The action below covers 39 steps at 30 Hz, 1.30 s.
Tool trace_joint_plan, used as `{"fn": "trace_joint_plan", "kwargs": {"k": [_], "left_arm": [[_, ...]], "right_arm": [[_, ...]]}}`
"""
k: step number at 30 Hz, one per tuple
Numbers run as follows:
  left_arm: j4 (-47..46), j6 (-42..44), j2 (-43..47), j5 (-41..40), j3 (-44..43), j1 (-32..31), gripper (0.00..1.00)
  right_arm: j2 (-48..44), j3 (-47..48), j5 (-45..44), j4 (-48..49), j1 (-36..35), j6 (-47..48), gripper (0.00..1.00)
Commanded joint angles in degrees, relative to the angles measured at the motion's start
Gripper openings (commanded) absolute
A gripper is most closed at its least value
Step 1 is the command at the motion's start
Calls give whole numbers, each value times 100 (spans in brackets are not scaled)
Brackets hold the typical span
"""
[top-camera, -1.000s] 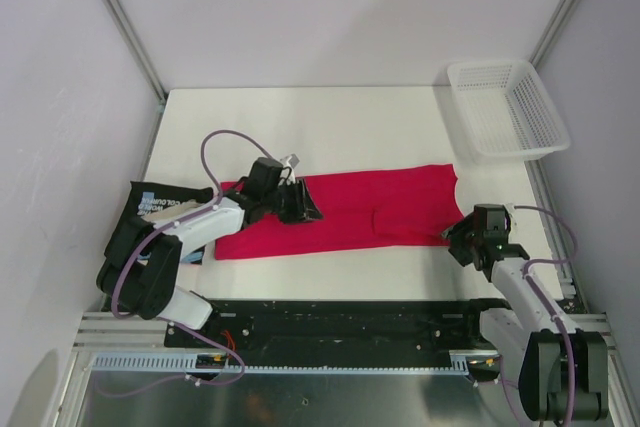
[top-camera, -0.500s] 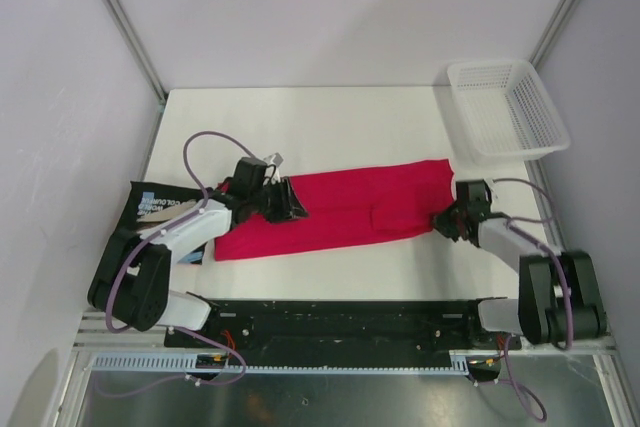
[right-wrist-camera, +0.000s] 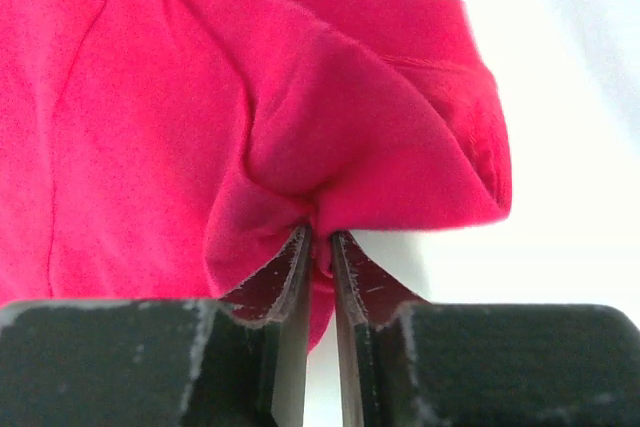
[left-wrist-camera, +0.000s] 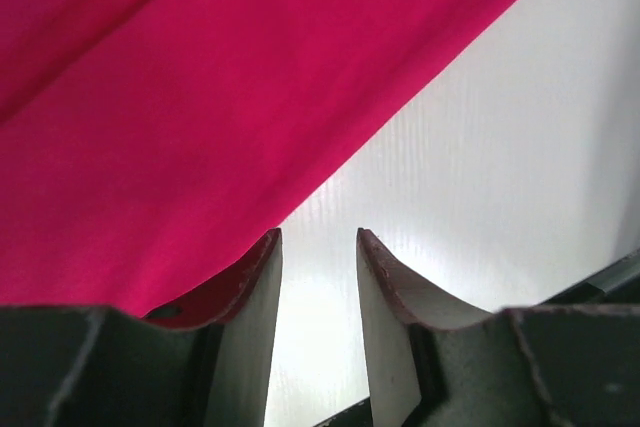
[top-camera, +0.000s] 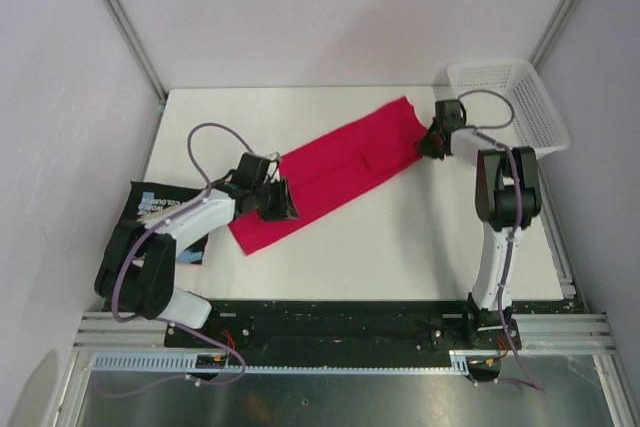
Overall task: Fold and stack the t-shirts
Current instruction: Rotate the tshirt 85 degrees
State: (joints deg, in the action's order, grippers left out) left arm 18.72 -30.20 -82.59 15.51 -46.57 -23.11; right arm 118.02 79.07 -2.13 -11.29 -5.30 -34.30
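The crimson-pink t-shirt [top-camera: 340, 167], folded into a long strip, lies slanted across the table from near left to far right. My right gripper [top-camera: 428, 142] [right-wrist-camera: 320, 235] is shut on a bunched fold at its far right end, close to the basket. Over the shirt's near left part my left gripper [top-camera: 285, 207] [left-wrist-camera: 318, 235] is open; bare table shows between its fingers and the cloth [left-wrist-camera: 200, 97] edge lies against the left finger. The black t-shirt [top-camera: 150, 209] with a pale print lies folded flat at the table's left edge.
A white mesh basket [top-camera: 530, 107] stands at the far right corner, just beyond my right gripper. White walls with metal posts close in the table on three sides. A black rail runs along the near edge.
My right gripper has shut on the pink shirt's right end and carried it toward the far side and slightly left, swinging the strip from level to slanted. My left gripper has barely moved.
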Motion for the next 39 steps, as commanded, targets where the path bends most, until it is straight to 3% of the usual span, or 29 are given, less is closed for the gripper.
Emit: {"fn": "trace_joint_plan", "kwargs": {"k": [1, 6, 10, 17, 27, 34, 39], "left_arm": [[384, 463, -314, -623, -457, 29, 40], [726, 678, -781, -1089, -806, 25, 38], [907, 750, -1004, -1410, -885, 7, 37], [1099, 623, -1473, -1161, -777, -350, 36], [1048, -173, -1739, -258, -585, -1556, 35], [831, -1057, -2292, 287, -1434, -3090, 34], [602, -1426, -2965, 568, -2395, -3927, 34]], "right_arm": [[1285, 1932, -68, -1083, 258, 811, 21], [2626, 4461, 103, -2542, 160, 1025, 35], [2718, 4867, -14, -2758, 97, 1074, 45], [2005, 4446, -207, -2674, 89, 1129, 59], [646, 3504, -194, -2484, -91, 1054, 61], [-203, 2557, -94, -2497, -192, 965, 62], [-1104, 1313, 46, -2357, -217, 940, 62]]}}
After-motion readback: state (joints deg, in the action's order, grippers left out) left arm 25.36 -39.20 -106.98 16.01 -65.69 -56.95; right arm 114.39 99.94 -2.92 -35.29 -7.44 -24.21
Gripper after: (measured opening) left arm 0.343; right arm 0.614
